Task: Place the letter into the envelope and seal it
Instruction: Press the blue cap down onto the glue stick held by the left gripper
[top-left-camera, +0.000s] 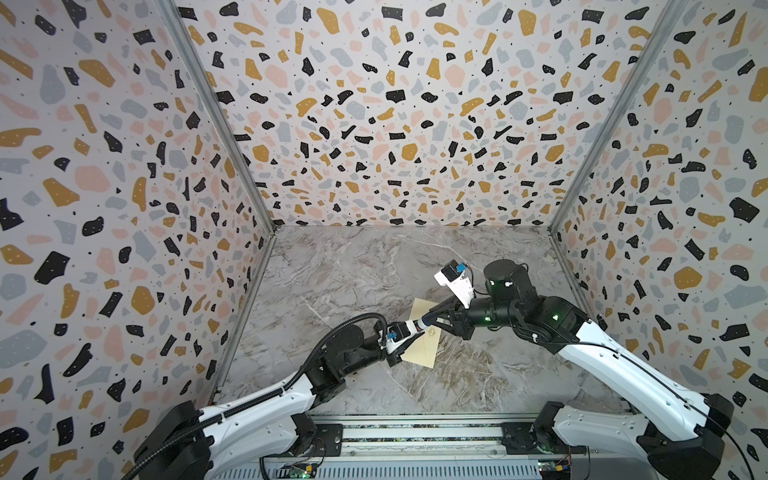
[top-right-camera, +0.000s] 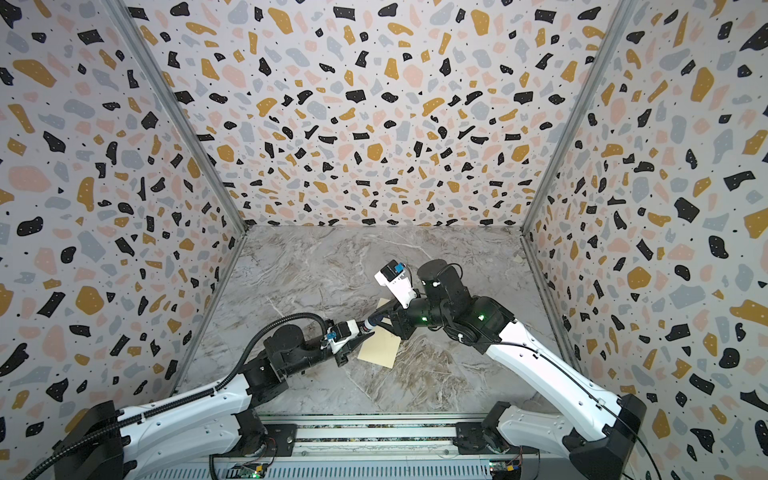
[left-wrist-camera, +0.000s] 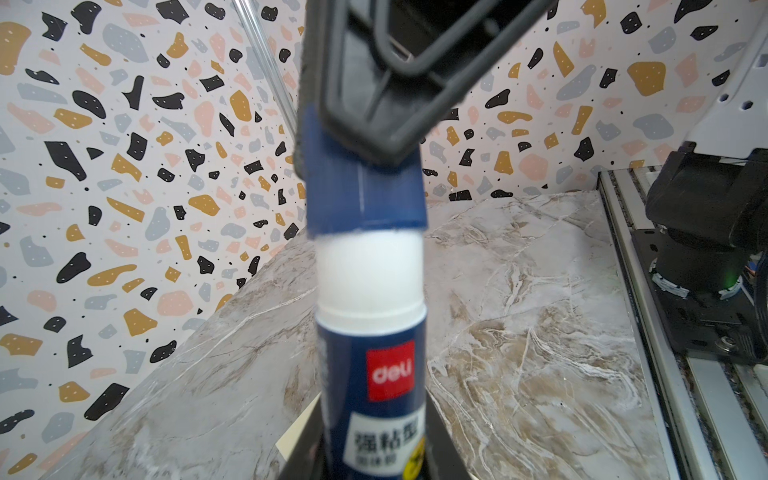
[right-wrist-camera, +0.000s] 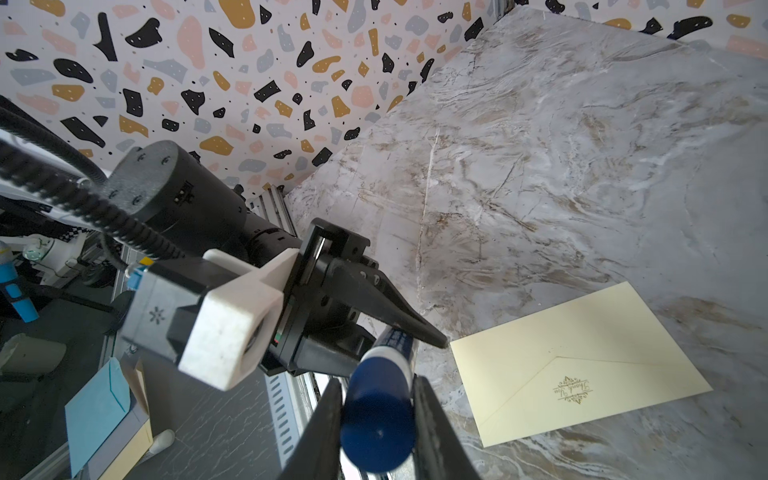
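Observation:
The pale yellow envelope lies flat on the marble table, flap up, with a small dark emblem on the flap. The letter is out of view. Above the envelope's near edge both grippers hold one blue glue stick. My left gripper is shut on its labelled body. My right gripper is shut on its blue cap. A white neck shows between cap and body.
Terrazzo walls close in the marble table on three sides. A metal rail runs along the front edge between the arm bases. Beyond that edge lie a blue envelope and tan paper.

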